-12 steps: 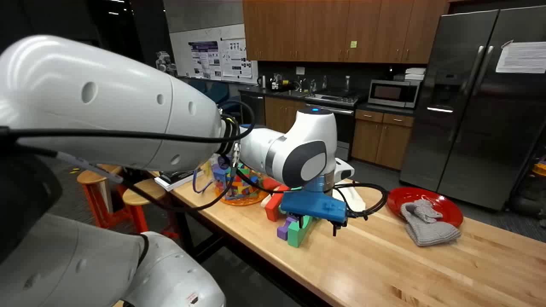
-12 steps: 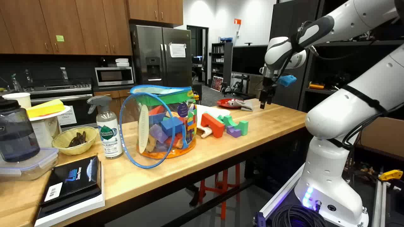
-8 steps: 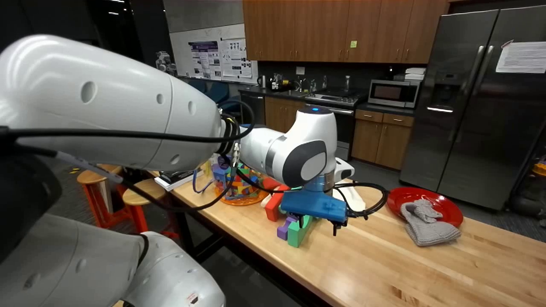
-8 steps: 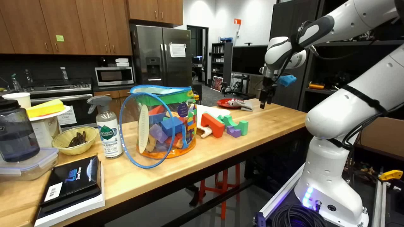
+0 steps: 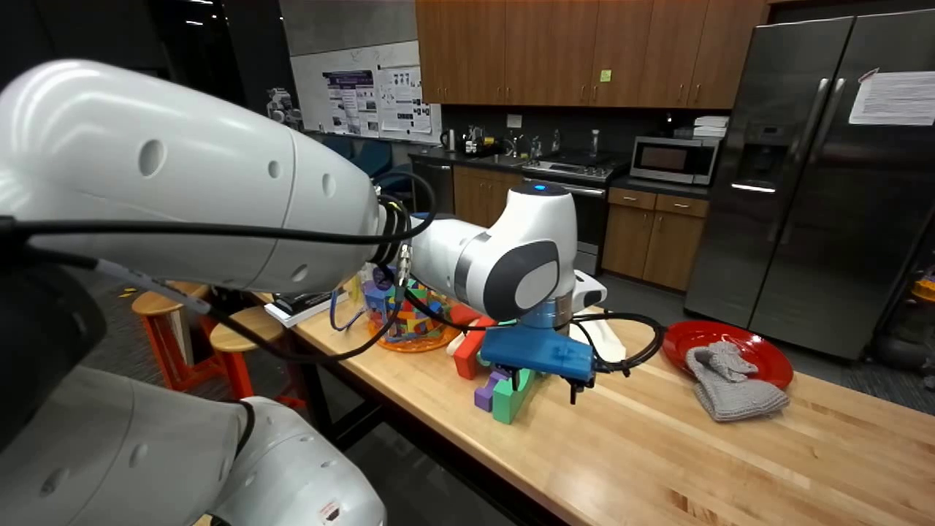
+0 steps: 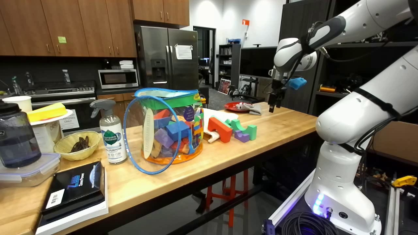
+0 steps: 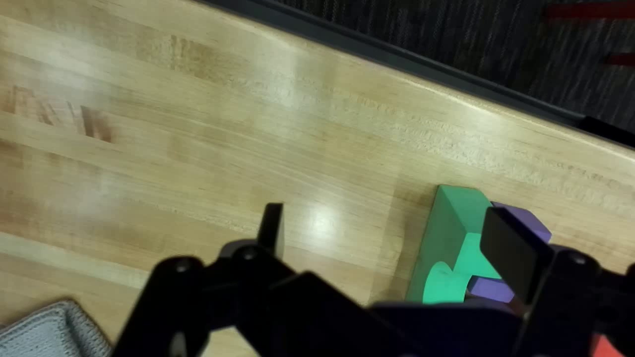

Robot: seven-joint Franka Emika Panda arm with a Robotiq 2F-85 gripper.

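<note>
I carry one gripper (image 7: 394,240) with two fingers (image 7: 511,255); outside one clear bag (image 6: 169,103), I count at least one green block (image 7: 449,228), one purple block (image 7: 527,223), one red block (image 6: 219,126); I also register one desk (image 5: 701,467), one red plate (image 5: 772,365), one spray bottle (image 6: 112,140), one yellow basket (image 6: 76,156), one microwave (image 6: 118,78), one refrigerator (image 5: 811,183); two stool seats (image 5: 248,329).

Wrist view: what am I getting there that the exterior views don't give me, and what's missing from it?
Only the wrist view: the inner face of one of the fingers on the claw, made out plainly.
Only the exterior views: the red plate, the clear bag and the fridge.
Shared: the claw, the green block, the purple block, the grey cloth and the tabletop.
</note>
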